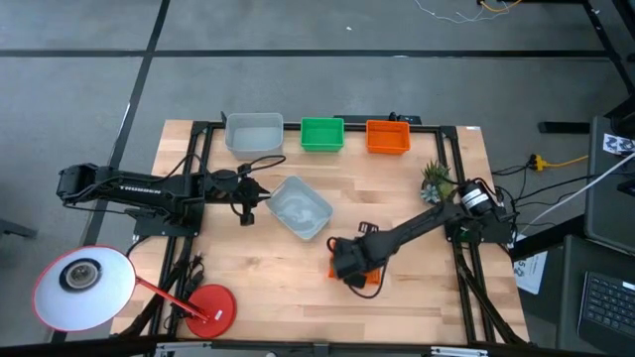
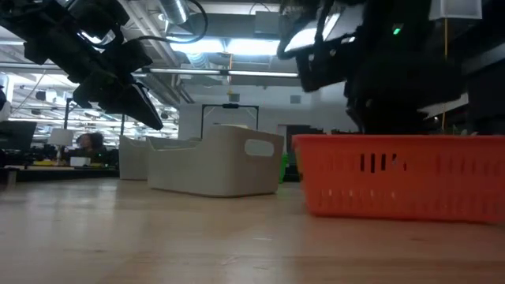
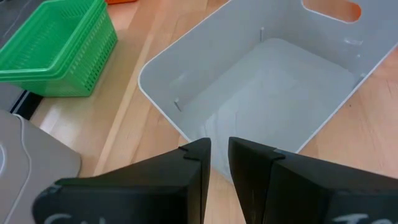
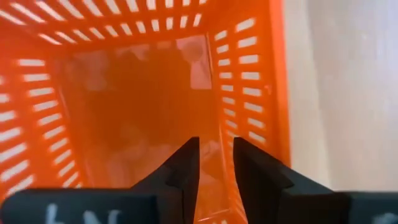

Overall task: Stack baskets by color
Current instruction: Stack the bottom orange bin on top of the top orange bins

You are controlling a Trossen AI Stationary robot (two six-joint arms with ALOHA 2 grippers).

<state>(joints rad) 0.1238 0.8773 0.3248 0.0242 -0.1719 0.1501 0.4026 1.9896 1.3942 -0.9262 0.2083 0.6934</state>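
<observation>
Three baskets stand along the table's far edge: grey (image 1: 253, 132), green (image 1: 322, 134) and orange (image 1: 388, 136). Another grey basket (image 1: 301, 206) sits askew at mid-table. My left gripper (image 1: 246, 206) hovers just left of it, slanting down at its rim (image 3: 161, 93), fingers a narrow gap apart and holding nothing. An orange basket (image 2: 402, 177) lies near the table's front right, mostly hidden under my right arm in the high view (image 1: 369, 281). My right gripper (image 4: 216, 165) points down into it, open. Its fingertips show dark through the slots (image 2: 380, 162). My right gripper has its fingertips down inside the orange basket, close to one slotted side wall (image 4: 245, 93), coming from above. I cannot tell whether they touch the wall or the floor. The basket rests flat on the table.
A small potted plant (image 1: 435, 178) stands by the right arm's base. A round red disc (image 1: 211, 307) and a white round lamp head (image 1: 84, 288) lie at the front left. Black frame rails (image 1: 203, 159) and cables edge the table. Bare wood lies between the mid-table grey basket and the far row.
</observation>
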